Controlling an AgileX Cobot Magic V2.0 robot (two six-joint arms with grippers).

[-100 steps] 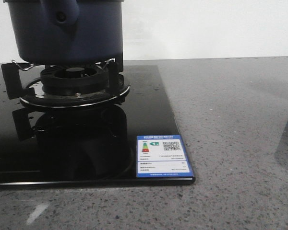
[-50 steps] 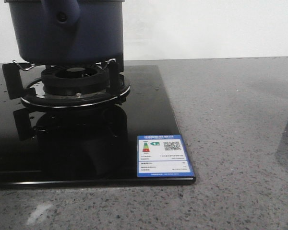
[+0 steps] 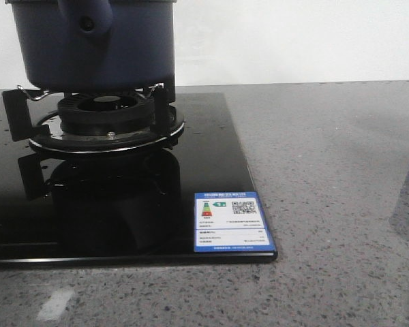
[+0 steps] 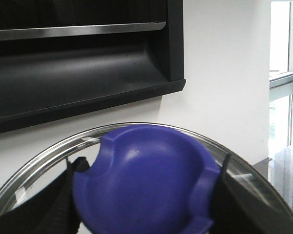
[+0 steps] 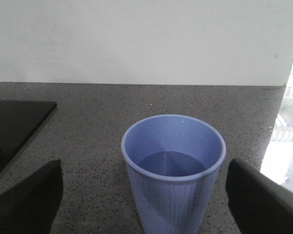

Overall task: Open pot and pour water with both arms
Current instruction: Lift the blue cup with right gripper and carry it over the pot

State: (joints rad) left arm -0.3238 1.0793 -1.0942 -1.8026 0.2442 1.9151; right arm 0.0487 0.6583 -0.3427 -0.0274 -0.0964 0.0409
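With the lid knob [image 4: 144, 180] pinched between the left end effector [image 4: 145, 204] fingers and the glass lid [image 4: 49, 156] seen against the wall, lid-lifting step judged in hand; next, carrying the lid clear and closing the spread right end effector [image 5: 146, 204] on the light-blue ribbed cup [image 5: 173, 173] of water standing between its fingers. Dark navy-blue pot [image 3: 95, 44] with pierced stubby handle [image 3: 87, 17] seated on the gas burner [image 3: 102, 119] toward the far left of the grey speckled surface [image 3: 334, 170], rim out of frame.
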